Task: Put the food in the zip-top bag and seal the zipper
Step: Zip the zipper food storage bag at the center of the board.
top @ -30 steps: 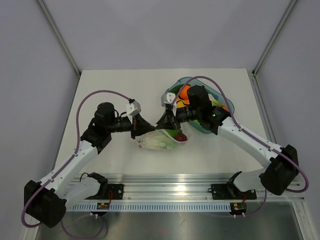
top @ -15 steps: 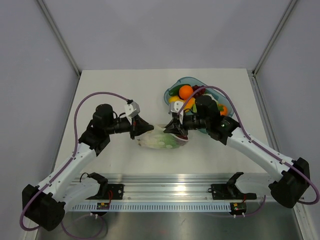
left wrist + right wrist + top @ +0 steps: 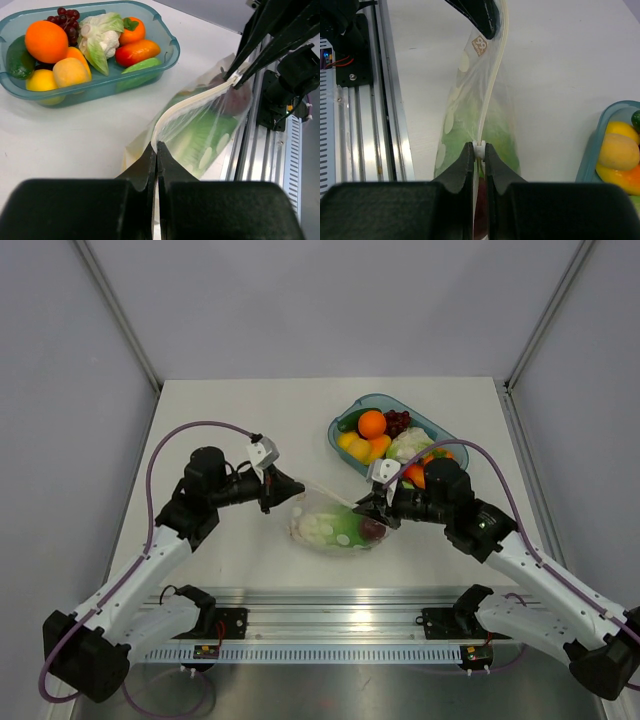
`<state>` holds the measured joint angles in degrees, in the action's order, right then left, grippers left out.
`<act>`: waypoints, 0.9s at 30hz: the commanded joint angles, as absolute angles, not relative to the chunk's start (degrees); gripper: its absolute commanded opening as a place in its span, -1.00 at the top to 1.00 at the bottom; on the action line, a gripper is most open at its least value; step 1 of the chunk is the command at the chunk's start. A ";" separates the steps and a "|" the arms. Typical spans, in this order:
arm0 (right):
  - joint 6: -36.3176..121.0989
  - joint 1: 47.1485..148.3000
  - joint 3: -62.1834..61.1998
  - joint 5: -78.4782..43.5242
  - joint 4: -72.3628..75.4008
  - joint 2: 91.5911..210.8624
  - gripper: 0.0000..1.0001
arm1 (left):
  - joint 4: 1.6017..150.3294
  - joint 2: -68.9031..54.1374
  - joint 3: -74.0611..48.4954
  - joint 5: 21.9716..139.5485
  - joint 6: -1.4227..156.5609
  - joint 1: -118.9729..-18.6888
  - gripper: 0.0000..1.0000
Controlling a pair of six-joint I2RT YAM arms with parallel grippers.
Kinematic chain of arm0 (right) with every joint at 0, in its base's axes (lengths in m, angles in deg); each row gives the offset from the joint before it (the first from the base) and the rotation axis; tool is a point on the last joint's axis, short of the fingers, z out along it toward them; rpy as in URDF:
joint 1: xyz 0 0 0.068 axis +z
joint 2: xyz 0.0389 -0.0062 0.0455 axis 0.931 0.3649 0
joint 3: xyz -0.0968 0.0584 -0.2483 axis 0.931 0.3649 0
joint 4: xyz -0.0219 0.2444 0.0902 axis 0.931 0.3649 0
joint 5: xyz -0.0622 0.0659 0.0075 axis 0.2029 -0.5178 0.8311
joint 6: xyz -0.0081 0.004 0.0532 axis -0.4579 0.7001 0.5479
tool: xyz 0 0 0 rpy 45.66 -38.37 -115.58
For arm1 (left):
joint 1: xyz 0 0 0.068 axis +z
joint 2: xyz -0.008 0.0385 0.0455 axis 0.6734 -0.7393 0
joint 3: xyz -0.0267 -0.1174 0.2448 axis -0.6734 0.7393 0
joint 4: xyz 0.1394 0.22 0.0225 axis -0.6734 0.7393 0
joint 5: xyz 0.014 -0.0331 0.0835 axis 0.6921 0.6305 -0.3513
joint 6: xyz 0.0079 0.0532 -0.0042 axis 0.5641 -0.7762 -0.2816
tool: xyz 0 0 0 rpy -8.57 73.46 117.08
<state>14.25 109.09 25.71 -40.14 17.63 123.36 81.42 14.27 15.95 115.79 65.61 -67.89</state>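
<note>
The zip-top bag (image 3: 330, 525) lies clear and crinkly between both arms, with green lettuce (image 3: 346, 530) and a dark red piece (image 3: 373, 530) inside. My left gripper (image 3: 297, 486) is shut on the bag's left end (image 3: 156, 146). The zipper (image 3: 192, 102) runs taut from there to my right gripper (image 3: 372, 508), whose jaws are shut on the small white slider (image 3: 480, 148). In the right wrist view the zipper (image 3: 495, 80) stretches away toward the left fingers (image 3: 482, 17). More food sits in the teal tray (image 3: 436, 429): an orange (image 3: 371, 423), grapes (image 3: 398, 421), a lemon (image 3: 39, 80).
The teal tray (image 3: 169, 46) stands behind and to the right of the bag, full of toy fruit and vegetables. A metal rail (image 3: 330, 625) runs along the table's near edge, close under the bag. Grey walls close in the sides.
My right gripper has slid to the right and nearer along the zipper, away from the tray, pulling the strip taut. The left gripper held its end, barely moving.
</note>
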 commanded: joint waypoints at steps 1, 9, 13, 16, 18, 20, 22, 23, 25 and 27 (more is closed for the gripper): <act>16.24 108.76 26.98 -36.29 19.82 119.72 1.00 | 78.33 13.45 13.24 108.97 65.64 -66.50 1.00; 16.77 108.76 26.45 -31.82 21.75 119.19 1.00 | 76.75 12.30 12.89 103.45 68.36 -66.06 1.00; 17.56 108.76 27.50 -30.49 21.67 118.05 1.00 | 76.40 12.21 13.24 101.15 69.15 -64.40 1.00; 18.35 108.68 27.94 -30.14 21.32 117.17 1.00 | 76.14 11.77 13.16 99.84 69.86 -63.43 1.00; 18.70 108.76 28.12 -29.35 21.75 116.73 1.00 | 75.79 11.34 13.16 99.13 70.38 -62.81 1.00; 19.05 108.76 28.30 -28.91 22.01 116.12 1.00 | 75.52 11.07 13.16 98.34 70.73 -62.55 1.00; 19.49 108.85 28.38 -28.03 22.46 115.68 1.00 | 75.52 10.63 12.98 97.55 70.91 -62.20 1.00; 19.75 108.68 28.47 -27.86 22.63 115.06 1.00 | 75.35 10.46 12.89 96.68 71.17 -62.02 1.00; 20.11 108.76 28.65 -27.24 22.89 114.53 1.00 | 75.00 10.37 12.98 96.14 71.44 -61.50 1.00; 20.81 108.68 28.74 -26.63 23.25 113.57 1.00 | 74.55 10.10 12.89 95.26 72.05 -61.23 1.00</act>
<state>19.08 109.09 28.75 -28.88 21.37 116.10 79.87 10.38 15.57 102.63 71.95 -63.30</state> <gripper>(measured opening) 0.133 0.002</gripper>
